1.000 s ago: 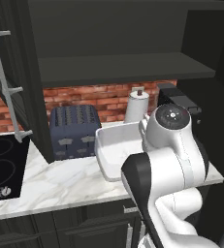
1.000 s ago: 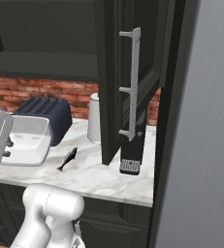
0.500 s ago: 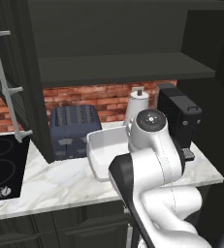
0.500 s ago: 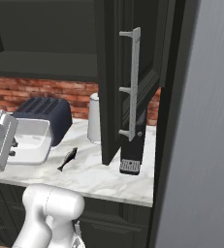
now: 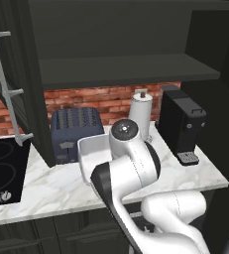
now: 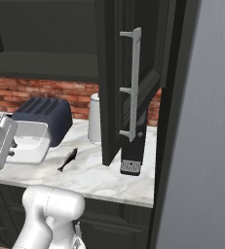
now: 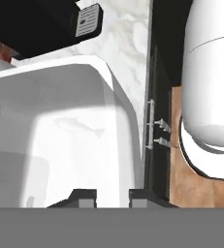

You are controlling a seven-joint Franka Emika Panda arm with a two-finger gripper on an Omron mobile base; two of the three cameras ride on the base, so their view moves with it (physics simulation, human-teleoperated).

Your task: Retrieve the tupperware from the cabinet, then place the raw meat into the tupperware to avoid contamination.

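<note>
Gripping the tupperware (image 6: 28,141) by its thin rim, the gripper (image 6: 1,142) stays clamped; light, slippery. The fish (image 6: 68,159) lies at its three o'clock.

Open dark charcoal cabinet door (image 6: 133,82) is hanging over the white marble counter (image 6: 99,175), blocking the right side just beside the small dark fish (image 6: 68,159). Shallow white rectangular tupperware (image 6: 28,141) is hanging from the gripper left of the fish, in front of the navy toaster (image 6: 43,116). Counter strip between tub and door is lying open from the front edge.
</note>
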